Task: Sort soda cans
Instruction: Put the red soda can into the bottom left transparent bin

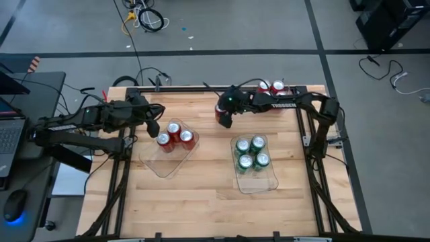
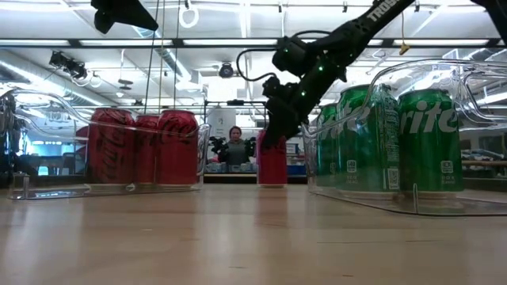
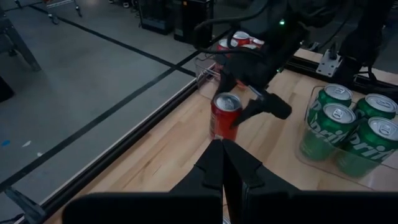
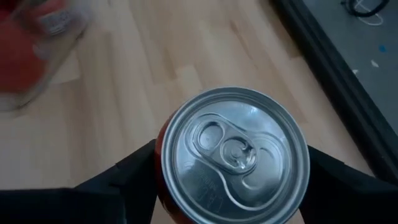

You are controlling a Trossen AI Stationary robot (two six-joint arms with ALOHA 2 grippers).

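Closest in, the four green Sprite cans (image 1: 251, 154) sit in a clear bin (image 1: 255, 181) on the table (image 1: 201, 202), and three red cans (image 1: 175, 134) share the other clear bin (image 1: 161, 161) to the left. The left hand (image 1: 156, 127) hangs pinched shut just beside that bin. Farther back, the right hand (image 1: 223, 115) straddles a lone upright red can (image 3: 224, 116), fingers either side. Four more red cans (image 1: 271, 87) stand at the far edge.
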